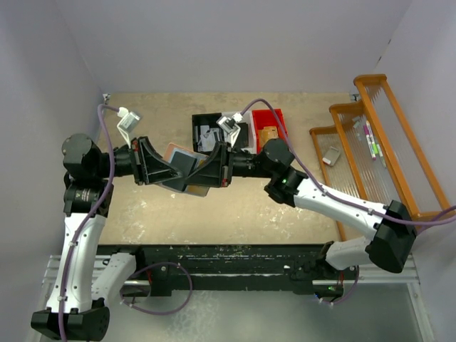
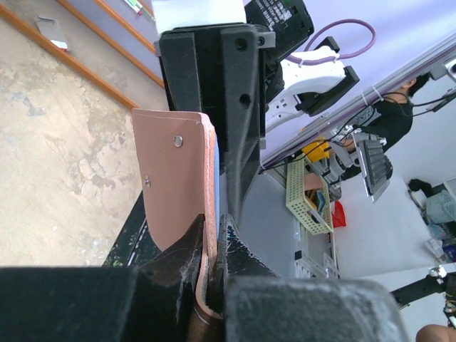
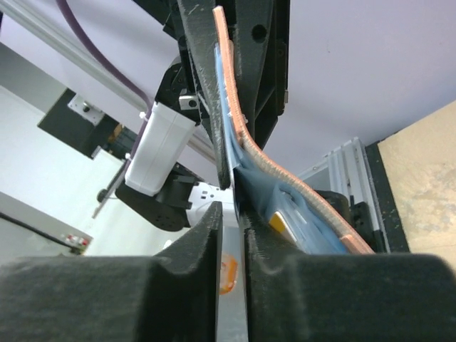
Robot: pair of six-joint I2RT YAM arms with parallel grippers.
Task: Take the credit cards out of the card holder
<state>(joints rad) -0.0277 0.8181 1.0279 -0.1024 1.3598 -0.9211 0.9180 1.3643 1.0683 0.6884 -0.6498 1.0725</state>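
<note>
Pale lilac walls are enclosing a tan desk (image 1: 285, 206). Above its middle, the left gripper (image 2: 211, 242) is clamping one edge of the salmon-pink card holder (image 2: 174, 192), keeping it off the surface. The right gripper (image 3: 231, 214), fingers nearly together, is at the blue-grey slots, not yet pinching a credit card. Step in hand: extraction. The next move is calling for a grip on a card, then a straight pull along the slot. No writing is showing legibly, only an orange mark.

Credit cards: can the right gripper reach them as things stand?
Likely yes: the left gripper holds the card holder up, credit cards facing the right gripper, which is right at them.
</note>
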